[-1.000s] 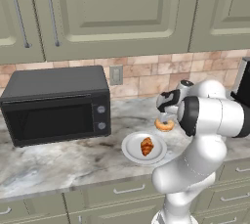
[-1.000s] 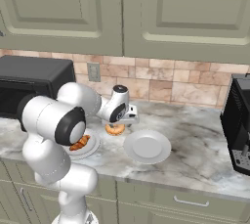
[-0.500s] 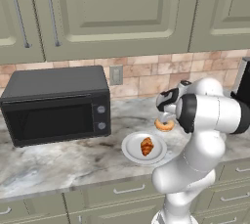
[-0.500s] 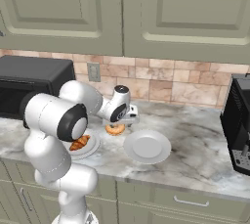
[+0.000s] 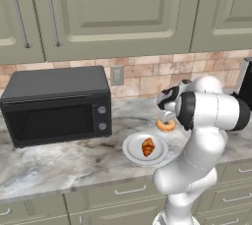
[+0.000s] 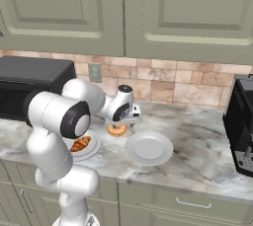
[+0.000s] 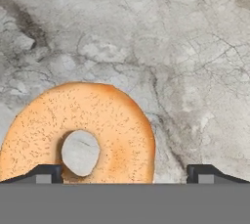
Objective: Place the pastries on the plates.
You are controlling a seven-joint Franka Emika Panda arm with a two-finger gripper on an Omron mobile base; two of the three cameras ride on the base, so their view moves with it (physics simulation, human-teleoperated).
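A golden ring doughnut lies on the marble counter between the two plates. My gripper hangs just above it, open, with nothing between its fingers. In the hand view the doughnut sits low and left, and the two dark fingertips stand wide apart, the left one at the doughnut's left part and the right one past its right edge. The orange-brown croissant rests on the near-left plate, also seen as croissant on plate. The other plate is bare, right of the doughnut and of the gripper.
A black microwave stands on the counter to the left. A dark coffee machine stands at the far right. Tiled wall and green cabinets rise behind the counter, with drawers below its front edge.
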